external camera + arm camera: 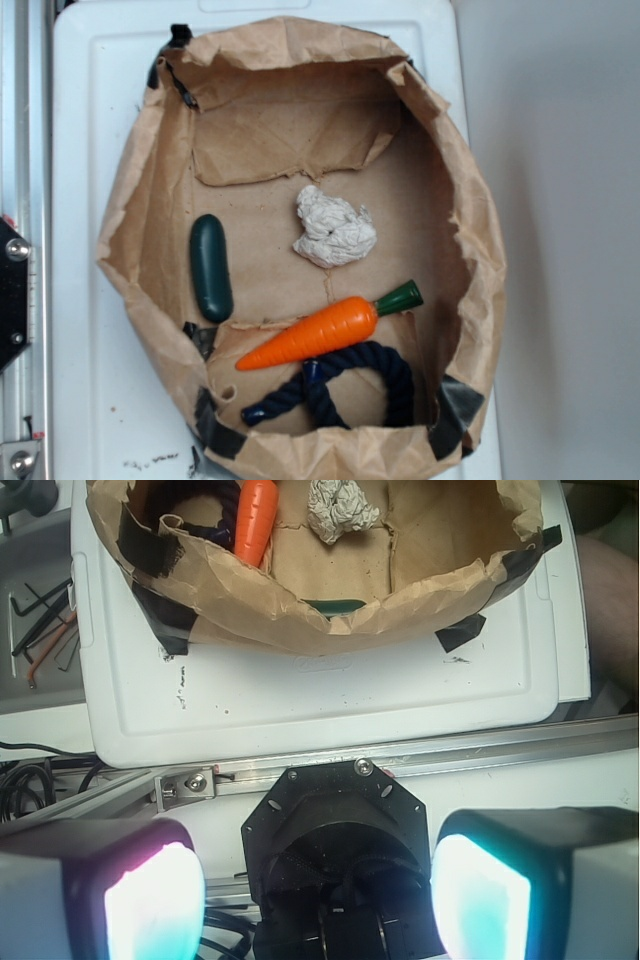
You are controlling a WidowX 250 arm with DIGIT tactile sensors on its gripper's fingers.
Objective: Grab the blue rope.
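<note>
From the wrist view, I found the end effector (318, 880) nearest the lens, its two glowing pads (150, 905) standing wide apart with nothing between them. It hung outside the paper bag (300, 610), over the aluminium rail (450, 762) at the edge of the white lid (330, 695) that carried the bag. In my judgement this was a stand-off position, since no approach toward the contents had begun.

The bag's walls were cut low and pinned at the corners with black tape (150, 615), presumably to keep the mouth open and the contents reachable from above. Its near wall hid most of the dark green capsule (211, 268) from the wrist camera.

In the exterior view, the capsule lay alone beside one wall, well apart from the rest. The crumpled white wad (335, 230) sat near the middle of the floor. The orange carrot (315, 335) lay diagonally, just beside it, the blue rope (335, 385) sat bent in a loop against the taped end wall, one knotted end pointing toward the corner. The carrot touched or overlapped the top of the loop; I could not tell which.

I judged the open arch of the loop the best purchase, being clearest of the carrot. The wall close behind the rope left little room for a pad on that side.
</note>
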